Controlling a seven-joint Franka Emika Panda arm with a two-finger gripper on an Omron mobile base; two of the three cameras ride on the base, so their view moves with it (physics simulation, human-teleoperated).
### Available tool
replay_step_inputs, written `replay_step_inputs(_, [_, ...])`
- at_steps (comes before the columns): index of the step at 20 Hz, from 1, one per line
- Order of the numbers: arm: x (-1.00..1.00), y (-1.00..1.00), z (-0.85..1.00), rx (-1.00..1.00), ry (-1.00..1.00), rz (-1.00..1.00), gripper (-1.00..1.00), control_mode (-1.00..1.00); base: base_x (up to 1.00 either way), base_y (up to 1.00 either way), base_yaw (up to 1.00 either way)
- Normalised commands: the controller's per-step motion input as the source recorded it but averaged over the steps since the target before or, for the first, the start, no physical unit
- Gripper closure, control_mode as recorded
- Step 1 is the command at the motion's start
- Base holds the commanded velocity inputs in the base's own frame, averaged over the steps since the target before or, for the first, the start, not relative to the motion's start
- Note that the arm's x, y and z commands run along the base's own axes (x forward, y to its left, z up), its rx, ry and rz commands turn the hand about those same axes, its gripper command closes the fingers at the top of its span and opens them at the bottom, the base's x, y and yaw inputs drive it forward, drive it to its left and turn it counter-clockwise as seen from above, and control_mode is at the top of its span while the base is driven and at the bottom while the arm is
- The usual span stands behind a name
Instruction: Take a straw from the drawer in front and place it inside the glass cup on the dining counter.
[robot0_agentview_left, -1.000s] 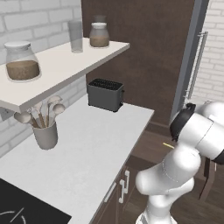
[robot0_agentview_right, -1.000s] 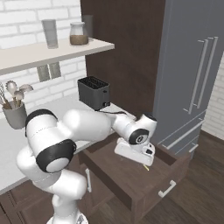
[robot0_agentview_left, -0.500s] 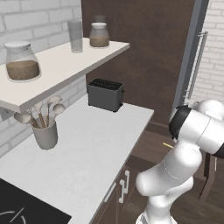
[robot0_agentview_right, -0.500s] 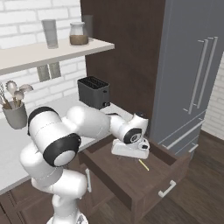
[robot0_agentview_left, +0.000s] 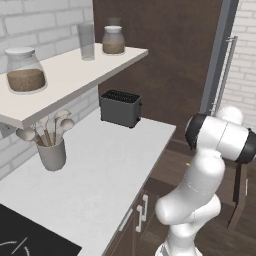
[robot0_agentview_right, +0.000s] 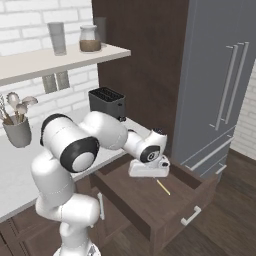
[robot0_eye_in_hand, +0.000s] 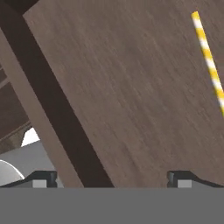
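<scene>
The dark brown drawer stands pulled open below the worktop. The yellow straw lies flat on its floor, towards the right side. My gripper hangs low inside the drawer, just left of the straw and not touching it. In the hand view the fingertips are set wide apart over the bare wooden drawer floor, so my gripper is open and empty. The straw, striped yellow and white, runs along the upper right there. The glass cup and the dining counter are out of view.
A black toaster sits on the white worktop behind the drawer. A grey fridge stands close on the right. A shelf with jars hangs above, a utensil crock stands below it, and a black hob is at the near left.
The hand has shifted slightly left and risen a little in the drawer, while the elbow swung up. The straw has not moved.
</scene>
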Motion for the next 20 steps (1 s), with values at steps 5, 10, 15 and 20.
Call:
replay_step_inputs(5, [0.36,-0.08,-0.16,0.01,-0.03,0.09,-1.00,-1.00,0.00,0.00,0.00])
replay_step_inputs(10, [0.31,0.00,-0.25,0.00,-0.02,0.05,-1.00,-1.00,0.00,0.00,0.00])
replay_step_inputs(15, [0.27,-0.09,-0.23,0.00,-0.01,0.01,-1.00,-1.00,0.00,0.00,0.00])
replay_step_inputs(20, [0.18,-0.12,-0.25,0.00,-0.03,0.00,-1.00,-1.00,0.00,0.00,0.00])
